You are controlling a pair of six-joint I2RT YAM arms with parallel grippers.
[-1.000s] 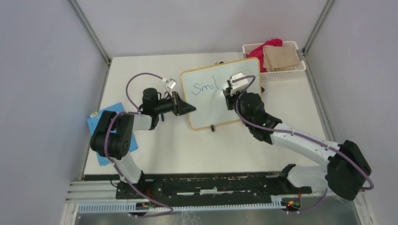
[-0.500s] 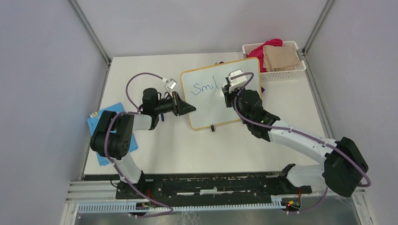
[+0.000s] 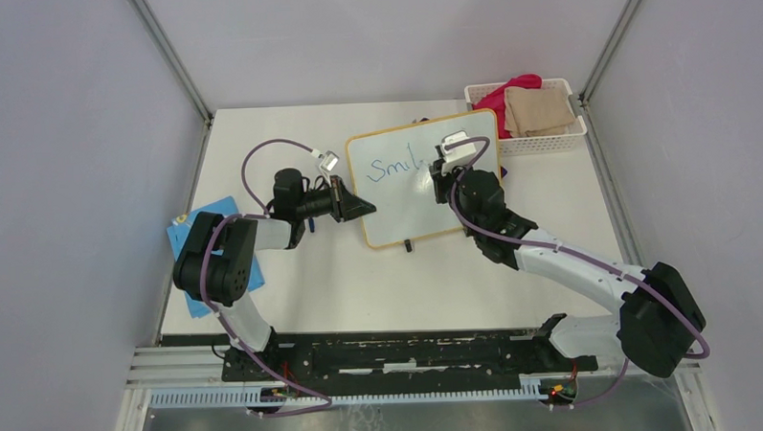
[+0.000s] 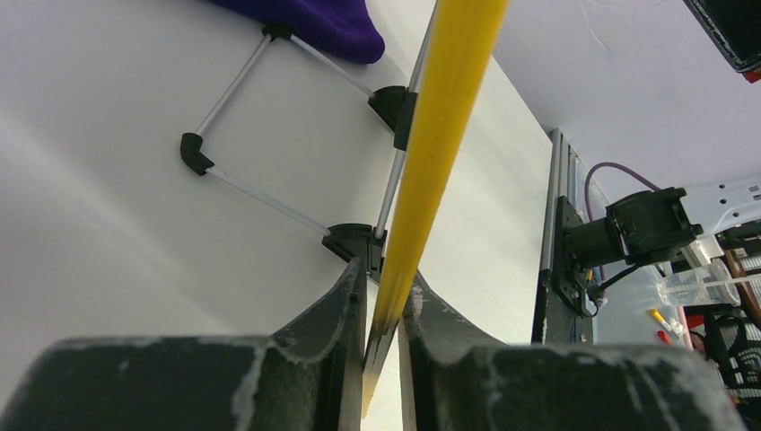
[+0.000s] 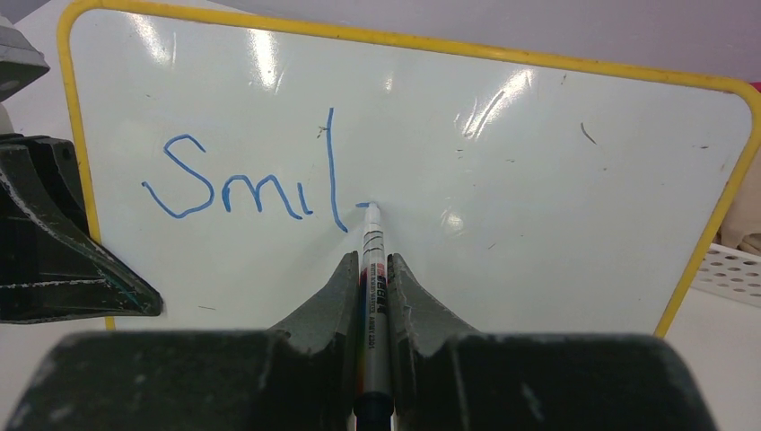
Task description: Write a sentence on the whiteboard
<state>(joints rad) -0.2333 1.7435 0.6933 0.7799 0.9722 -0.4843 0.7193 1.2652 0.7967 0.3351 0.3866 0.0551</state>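
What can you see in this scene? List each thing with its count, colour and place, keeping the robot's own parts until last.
whiteboard: 1, white with yellow frame, propped at table centre
writing: 1 unfinished word, blue, "Smil", upper left of whiteboard
marker: 1, whitish, tip on the whiteboard
basket: 1, white, far right corner
red cloth: 1, in basket
tan cloth: 1, in basket
purple cloth: 1, behind whiteboard
blue card: 1, left table edge
table: 1, white
left gripper: black, shut on whiteboard's edge
right gripper: black, shut on marker

Bright even light, faint soft shadows — glare streaks on the whiteboard (image 5: 538, 224)
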